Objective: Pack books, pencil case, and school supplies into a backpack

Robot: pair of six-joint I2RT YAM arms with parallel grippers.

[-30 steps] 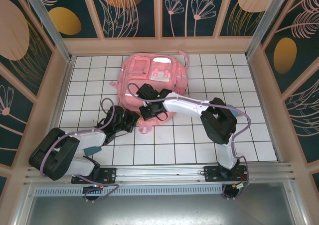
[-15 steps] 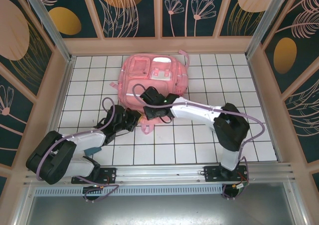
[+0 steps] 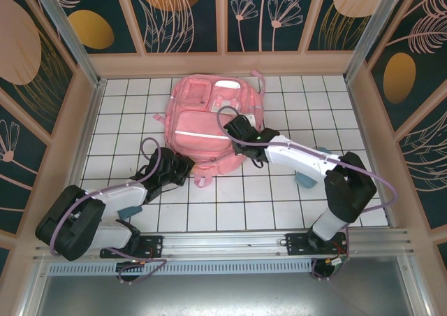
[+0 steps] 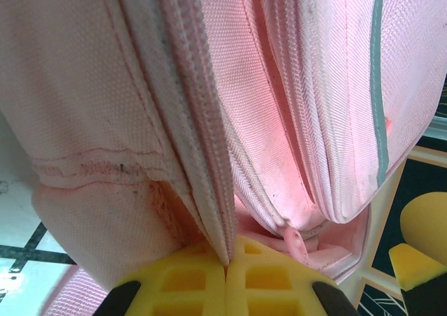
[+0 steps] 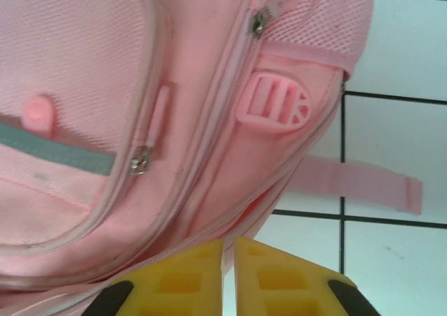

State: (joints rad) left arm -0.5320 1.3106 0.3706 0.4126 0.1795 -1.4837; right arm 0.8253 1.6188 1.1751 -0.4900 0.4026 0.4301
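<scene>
The pink backpack [image 3: 202,124] lies flat at the back middle of the tiled table, front face up, its pale strip showing. My left gripper [image 3: 186,168] is at its near left corner. In the left wrist view the backpack [image 4: 105,85] hangs over the left gripper [image 4: 227,267], which is shut on a zipper edge of the fabric. My right gripper [image 3: 236,126] is at the bag's right side. Its pads [image 5: 228,249] stand a slit apart, just at the seam of the backpack [image 5: 84,71]. The teal pencil case [image 3: 306,180] lies half hidden behind the right forearm. The books are out of view.
A pink strap [image 5: 356,183] lies on the tiles right of the bag. A teal shape [image 3: 129,210] shows under my left forearm. Wooden walls [image 3: 84,113] enclose the table on three sides. Open tiles lie along the near middle.
My right arm has swung from the bag's near edge to its right side and its jaws have parted a little. The bag's front now lies uncovered. The left gripper has kept its hold.
</scene>
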